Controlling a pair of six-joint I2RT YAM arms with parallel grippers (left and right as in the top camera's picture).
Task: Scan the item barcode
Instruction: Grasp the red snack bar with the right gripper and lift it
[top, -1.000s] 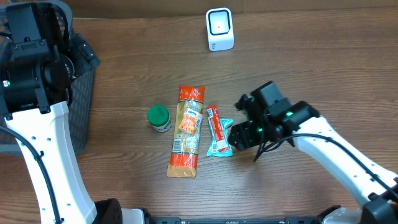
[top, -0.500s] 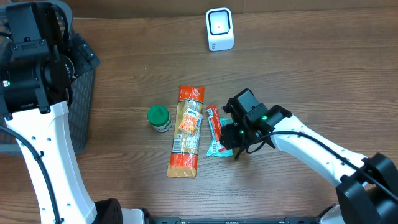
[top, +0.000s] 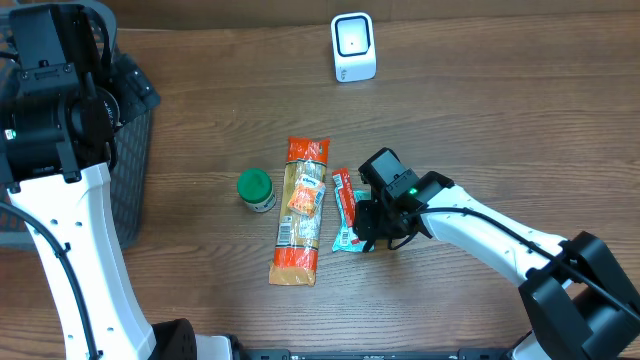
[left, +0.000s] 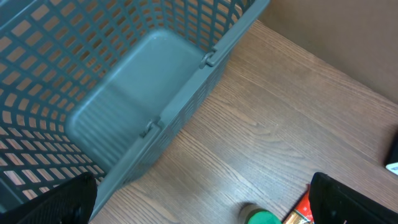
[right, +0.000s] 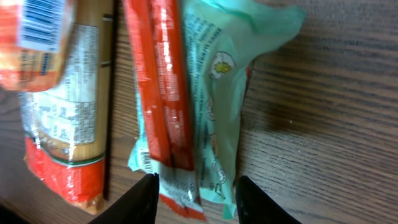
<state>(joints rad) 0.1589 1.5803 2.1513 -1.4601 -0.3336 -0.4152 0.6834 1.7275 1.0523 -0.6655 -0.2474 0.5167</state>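
Note:
The item, a teal and red snack packet (top: 347, 210) (right: 199, 112), lies flat on the wooden table (top: 480, 120). My right gripper (top: 368, 230) (right: 196, 199) is down over the packet's near end. Its two black fingers (right: 140, 202) are part open over the packet, not yet shut on it. The white barcode scanner (top: 353, 47) stands at the far edge of the table. My left gripper (left: 205, 205) hangs open above the table beside the basket (left: 124, 93), holding nothing.
A long orange pasta package (top: 301, 210) (right: 68, 93) with a barcode label lies just left of the packet. A green-lidded jar (top: 256, 189) (left: 264, 218) stands further left. The grey mesh basket (top: 130, 170) sits at the table's left side under the left arm.
My right gripper has moved left onto the snack packet, and its fingers have narrowed around the packet's near end. The left arm has not moved.

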